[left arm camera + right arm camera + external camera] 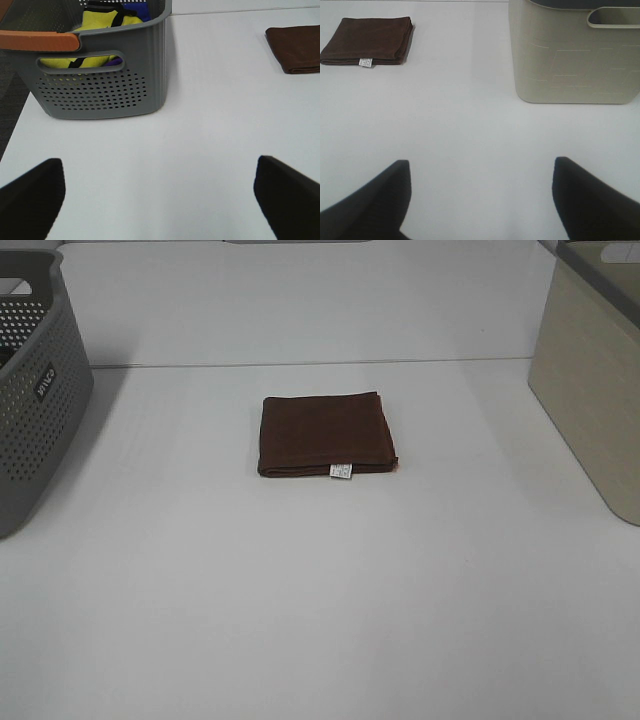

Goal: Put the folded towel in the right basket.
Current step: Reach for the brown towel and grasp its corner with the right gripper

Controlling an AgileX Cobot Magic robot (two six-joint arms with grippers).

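The towel, dark brown and folded into a flat square, was laid on the white table near its middle. A small white label was seen at its near edge. The towel was touched by nothing and was placed between the two baskets, well apart from each.

The right basket, beige with a grey rim, was set at the right edge of the table; its inside could not be seen. The left basket, grey and perforated, was set at the left edge. In the left wrist view, yellow cloth with a bit of blue was seen inside it, and an orange-brown bar was seen along its rim.

The left gripper was held wide open above the table near the left basket, and nothing was held in it. The right gripper was likewise spread wide above the table, near the right basket, with nothing between its fingers.
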